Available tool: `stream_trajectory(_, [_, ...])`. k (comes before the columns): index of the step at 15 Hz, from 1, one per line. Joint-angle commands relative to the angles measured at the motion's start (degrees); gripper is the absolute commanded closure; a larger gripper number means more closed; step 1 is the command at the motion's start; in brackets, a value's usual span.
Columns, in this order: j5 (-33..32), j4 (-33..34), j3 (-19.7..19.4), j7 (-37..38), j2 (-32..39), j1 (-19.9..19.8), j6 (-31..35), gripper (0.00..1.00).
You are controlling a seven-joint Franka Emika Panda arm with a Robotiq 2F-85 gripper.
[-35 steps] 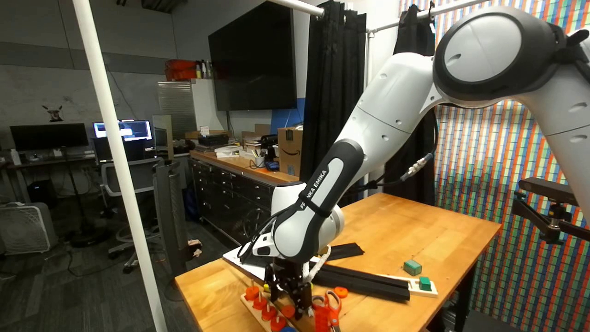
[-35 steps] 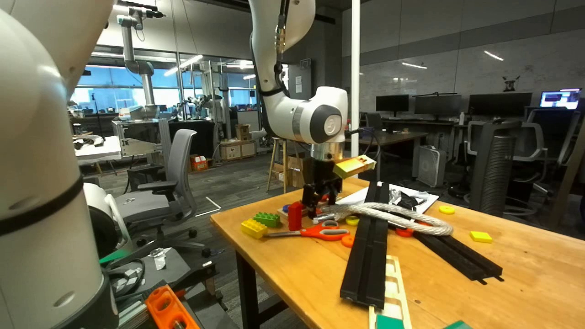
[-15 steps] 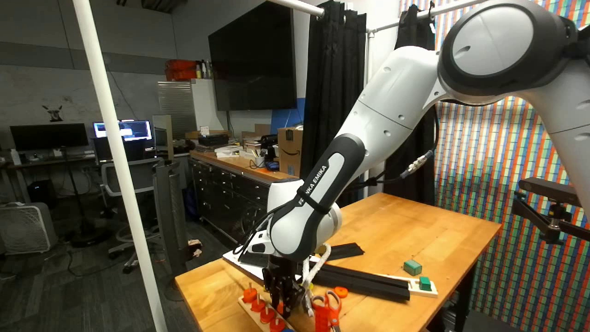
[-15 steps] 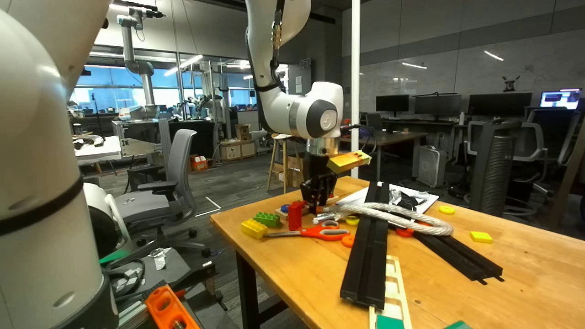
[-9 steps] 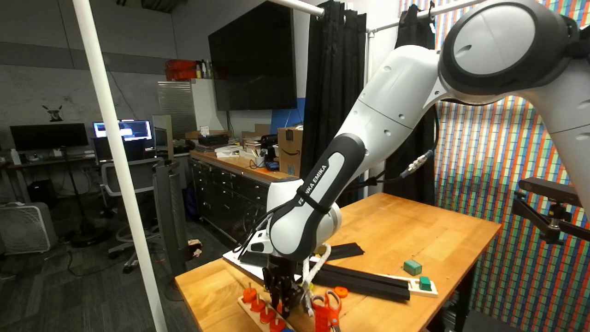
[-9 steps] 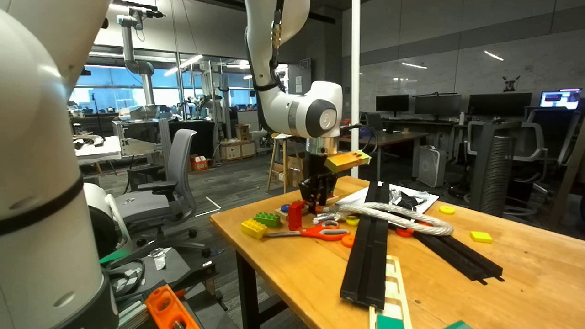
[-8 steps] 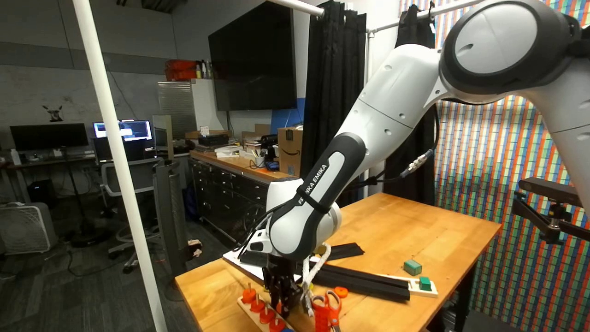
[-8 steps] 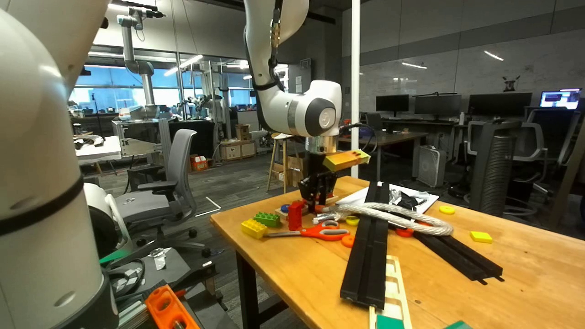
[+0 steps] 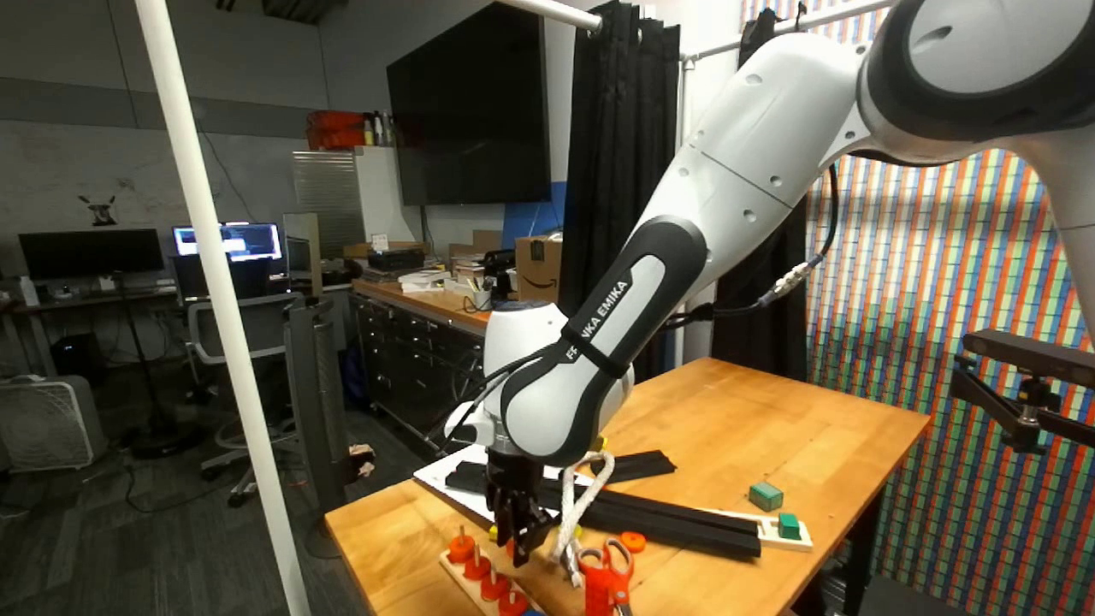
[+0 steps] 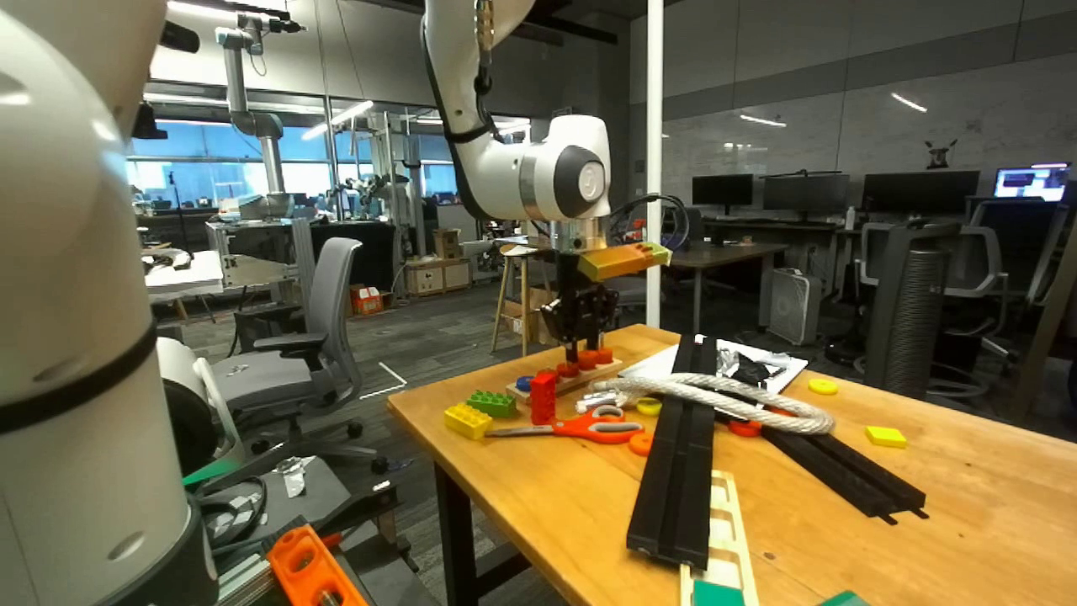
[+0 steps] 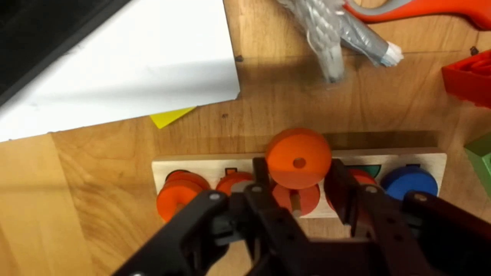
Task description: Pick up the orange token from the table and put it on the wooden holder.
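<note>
claw (image 11: 298,168) hangs over wooden table (image 9: 727,428), windows (image 10: 306,177) seemingly beyond.

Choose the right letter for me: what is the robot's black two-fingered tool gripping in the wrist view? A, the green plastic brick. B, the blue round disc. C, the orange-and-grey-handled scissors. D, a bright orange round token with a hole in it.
D: the wrist view shows the bright orange round token pinched in the black two-fingered tool, with the light wooden peg holder behind it.
</note>
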Motion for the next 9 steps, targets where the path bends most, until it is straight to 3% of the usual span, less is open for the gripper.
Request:
stream_trajectory(1, [-2.68,-0.44,-0.41,4.20,-3.10,1.56,-2.78,0.76])
stream_trajectory(9, [1.94,0.80,3.01,1.48,-2.94,0.24,-5.31,0.76])
